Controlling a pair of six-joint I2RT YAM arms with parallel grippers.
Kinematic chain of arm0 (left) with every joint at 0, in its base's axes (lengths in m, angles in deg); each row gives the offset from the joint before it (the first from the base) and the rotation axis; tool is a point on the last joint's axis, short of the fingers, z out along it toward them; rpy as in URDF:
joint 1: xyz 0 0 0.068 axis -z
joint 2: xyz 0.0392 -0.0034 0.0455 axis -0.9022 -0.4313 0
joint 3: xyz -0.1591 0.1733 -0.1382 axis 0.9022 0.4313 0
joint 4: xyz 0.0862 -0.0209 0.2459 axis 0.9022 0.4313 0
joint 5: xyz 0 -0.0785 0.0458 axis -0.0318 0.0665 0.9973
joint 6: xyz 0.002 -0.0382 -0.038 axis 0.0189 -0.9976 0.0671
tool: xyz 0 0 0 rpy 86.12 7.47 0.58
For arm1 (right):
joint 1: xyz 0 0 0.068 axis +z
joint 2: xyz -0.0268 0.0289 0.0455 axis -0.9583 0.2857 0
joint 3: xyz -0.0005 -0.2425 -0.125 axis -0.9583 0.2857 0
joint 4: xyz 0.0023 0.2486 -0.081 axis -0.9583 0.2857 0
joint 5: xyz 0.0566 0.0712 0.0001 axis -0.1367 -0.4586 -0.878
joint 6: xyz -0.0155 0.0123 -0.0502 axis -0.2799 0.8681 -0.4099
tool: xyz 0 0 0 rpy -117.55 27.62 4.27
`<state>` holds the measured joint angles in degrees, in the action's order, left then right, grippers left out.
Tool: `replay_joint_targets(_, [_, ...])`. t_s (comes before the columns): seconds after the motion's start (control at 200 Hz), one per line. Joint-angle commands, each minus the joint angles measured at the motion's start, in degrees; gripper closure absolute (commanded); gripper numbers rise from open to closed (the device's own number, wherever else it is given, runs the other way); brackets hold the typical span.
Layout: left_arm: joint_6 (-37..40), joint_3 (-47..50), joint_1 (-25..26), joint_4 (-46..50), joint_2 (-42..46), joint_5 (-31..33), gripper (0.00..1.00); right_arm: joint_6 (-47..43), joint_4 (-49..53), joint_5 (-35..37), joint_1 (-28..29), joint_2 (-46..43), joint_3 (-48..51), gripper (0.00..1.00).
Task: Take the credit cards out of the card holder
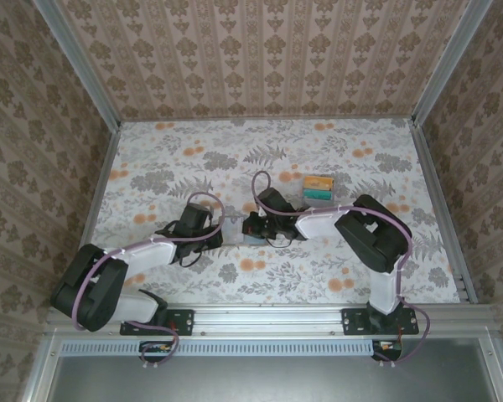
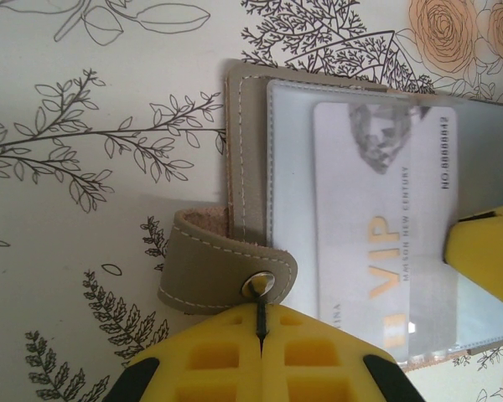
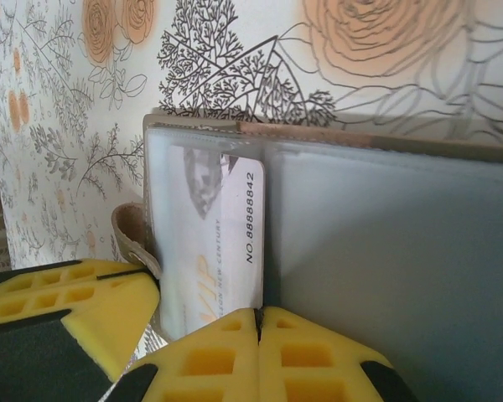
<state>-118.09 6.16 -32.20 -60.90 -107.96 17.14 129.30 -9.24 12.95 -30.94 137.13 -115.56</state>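
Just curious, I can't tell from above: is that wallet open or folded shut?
Open. The card holder lies spread, both inner panels showing, a VIP card sleeved in one.

Credit card point(image 2: 377, 209) sits inside the card holder point(image 2: 251, 142).

Lab test booth: aluminium frame point(image 1: 77, 63), wallpapered walls point(image 1: 268, 59), floral tabletop point(image 1: 235, 142)

1. My left gripper point(image 2: 260, 333) and right gripper point(image 3: 258, 333), both closed, crowd the wallet point(image 2: 248, 142) from opposite sides
2. The card box point(image 1: 318, 187) stands near, beyond my right gripper
3. Bare table point(image 1: 163, 146) far left gives free passage
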Motion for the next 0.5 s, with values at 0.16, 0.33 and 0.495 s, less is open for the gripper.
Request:
replay_joint_targets(0.16, [0.23, 0.09, 0.09, 3.91, 0.07, 0.96, 1.00, -2.11, 2.10, 2.78, -3.07, -8.30, 5.96, 1.00])
replay_joint_targets(0.33, [0.42, 0.03, 0.09, 4.30, 1.03, 0.76, 1.00, -4.40, 5.21, 3.01, -4.36, -14.39, 7.96, 1.00])
replay_joint_targets(0.495, [0.72, -0.19, 0.09, 4.66, 2.08, 0.49, 1.00, -9.52, 13.07, 4.76, -4.49, -21.33, 6.90, 1.00])
